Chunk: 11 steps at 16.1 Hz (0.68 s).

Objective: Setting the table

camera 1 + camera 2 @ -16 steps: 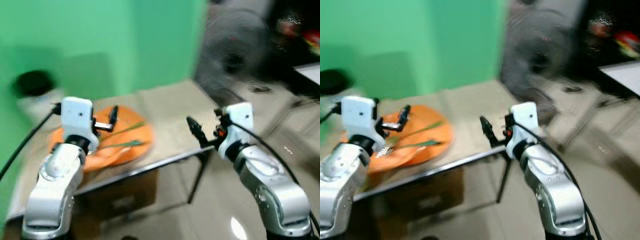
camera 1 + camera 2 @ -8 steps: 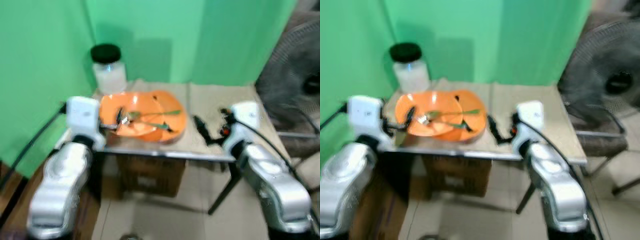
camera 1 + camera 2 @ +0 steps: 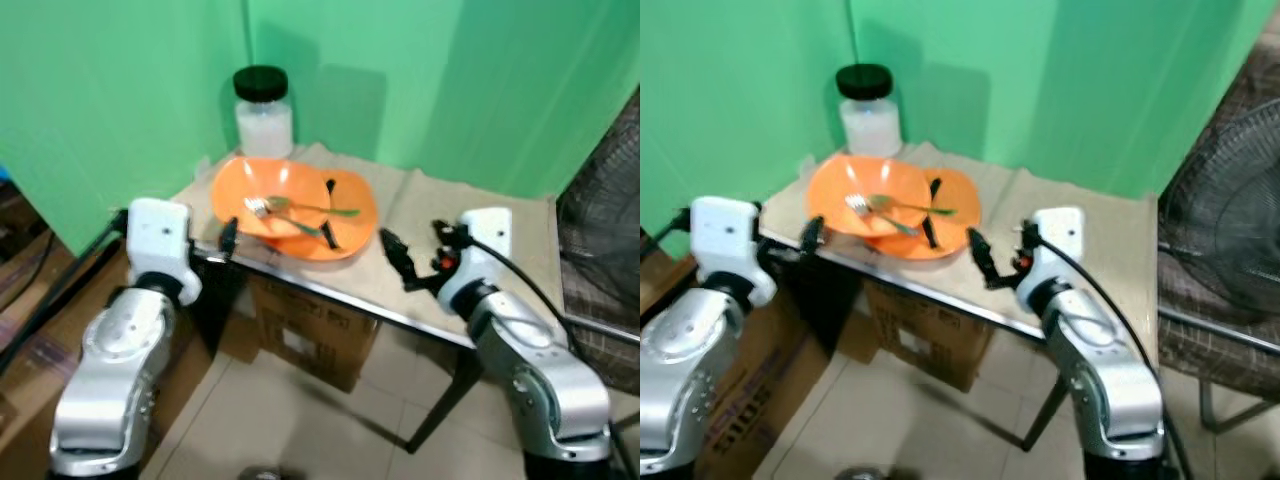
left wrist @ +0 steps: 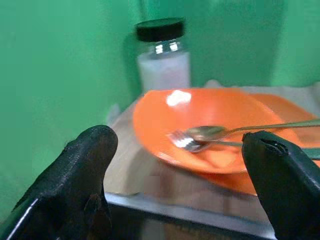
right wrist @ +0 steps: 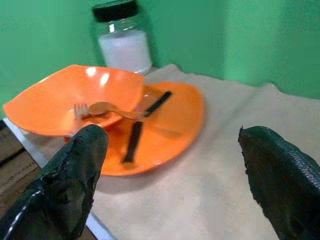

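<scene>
An orange bowl (image 3: 262, 192) rests on the edge of an orange plate (image 3: 352, 212) at the table's left end. A fork and a spoon (image 3: 298, 208) lie in the bowl, and a black utensil (image 3: 330, 232) lies on the plate. My left gripper (image 3: 226, 238) hovers open at the table's front left corner, just short of the bowl (image 4: 210, 120). My right gripper (image 3: 398, 262) is open over the front edge, to the right of the plate (image 5: 165, 130). Neither holds anything.
A jar (image 3: 263, 110) with a black lid and white contents stands behind the bowl by the green wall. A beige cloth (image 3: 480, 215) covers the table. A cardboard box (image 3: 310, 325) sits underneath. A fan (image 3: 605, 250) stands at the right.
The whole view has swung and sharpened as the camera moved; the table now sits a little farther away and more centred. Both grippers remain open before it. Nothing on the table has moved.
</scene>
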### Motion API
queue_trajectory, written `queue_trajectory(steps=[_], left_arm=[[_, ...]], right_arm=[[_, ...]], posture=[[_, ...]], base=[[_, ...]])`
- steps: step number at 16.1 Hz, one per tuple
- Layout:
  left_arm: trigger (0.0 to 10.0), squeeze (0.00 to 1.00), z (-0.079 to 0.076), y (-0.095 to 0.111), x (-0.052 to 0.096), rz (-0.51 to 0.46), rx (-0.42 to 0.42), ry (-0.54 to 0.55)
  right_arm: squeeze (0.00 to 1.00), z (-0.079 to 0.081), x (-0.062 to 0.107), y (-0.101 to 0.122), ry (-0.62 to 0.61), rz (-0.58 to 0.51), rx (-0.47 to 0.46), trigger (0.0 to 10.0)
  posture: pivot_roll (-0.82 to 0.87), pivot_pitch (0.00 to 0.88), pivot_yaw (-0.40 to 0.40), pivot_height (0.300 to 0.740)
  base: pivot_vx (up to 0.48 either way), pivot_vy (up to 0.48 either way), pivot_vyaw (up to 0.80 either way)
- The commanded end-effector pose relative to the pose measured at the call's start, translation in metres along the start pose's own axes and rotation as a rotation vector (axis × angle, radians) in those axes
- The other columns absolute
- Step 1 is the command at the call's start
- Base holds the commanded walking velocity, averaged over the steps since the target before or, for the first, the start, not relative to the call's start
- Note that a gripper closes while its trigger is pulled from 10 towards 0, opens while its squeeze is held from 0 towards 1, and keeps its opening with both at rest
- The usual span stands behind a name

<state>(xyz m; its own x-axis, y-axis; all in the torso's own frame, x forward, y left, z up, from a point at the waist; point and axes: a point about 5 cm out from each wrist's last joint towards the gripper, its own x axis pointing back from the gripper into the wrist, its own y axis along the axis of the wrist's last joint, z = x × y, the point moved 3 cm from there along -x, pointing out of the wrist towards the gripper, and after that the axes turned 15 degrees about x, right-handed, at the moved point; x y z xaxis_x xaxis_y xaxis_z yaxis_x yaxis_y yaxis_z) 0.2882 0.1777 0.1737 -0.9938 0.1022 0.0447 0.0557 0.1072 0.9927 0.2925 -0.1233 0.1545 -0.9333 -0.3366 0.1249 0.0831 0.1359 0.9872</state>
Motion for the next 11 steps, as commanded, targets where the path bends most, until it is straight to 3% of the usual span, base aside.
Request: queue_trajectory(steps=[1,3,5,11], left_arm=[[10.0,0.00,-0.0101,-0.0061,-0.0001,0.028,-0.006,-0.048],[10.0,0.00,-0.0137,-0.0068,-0.0005,0.029,-0.016,-0.076],[10.0,0.00,-0.0183,-0.0044,-0.0023,0.024,-0.021,-0.111],[10.0,0.00,-0.0196,-0.0045,-0.0009,0.025,-0.028,-0.128]], right_arm=[[0.00,-0.0100,0.0062,-0.0037,-0.044,0.022,-0.027,10.0],[0.00,-0.0096,0.0090,-0.0056,-0.049,0.026,-0.041,10.0],[0.00,-0.0119,0.0090,-0.0051,-0.064,0.018,0.027,10.0],[0.00,-0.0124,0.0074,-0.0027,-0.071,0.009,0.053,10.0]], posture=[[0.16,0.000,0.019,0.740],[0.16,0.000,0.023,0.740],[0.15,0.000,0.036,0.740],[0.16,0.000,0.028,0.740]], base=[[0.000,0.000,0.00],[0.000,0.000,0.00],[0.000,0.000,0.22],[0.314,0.000,0.77]])
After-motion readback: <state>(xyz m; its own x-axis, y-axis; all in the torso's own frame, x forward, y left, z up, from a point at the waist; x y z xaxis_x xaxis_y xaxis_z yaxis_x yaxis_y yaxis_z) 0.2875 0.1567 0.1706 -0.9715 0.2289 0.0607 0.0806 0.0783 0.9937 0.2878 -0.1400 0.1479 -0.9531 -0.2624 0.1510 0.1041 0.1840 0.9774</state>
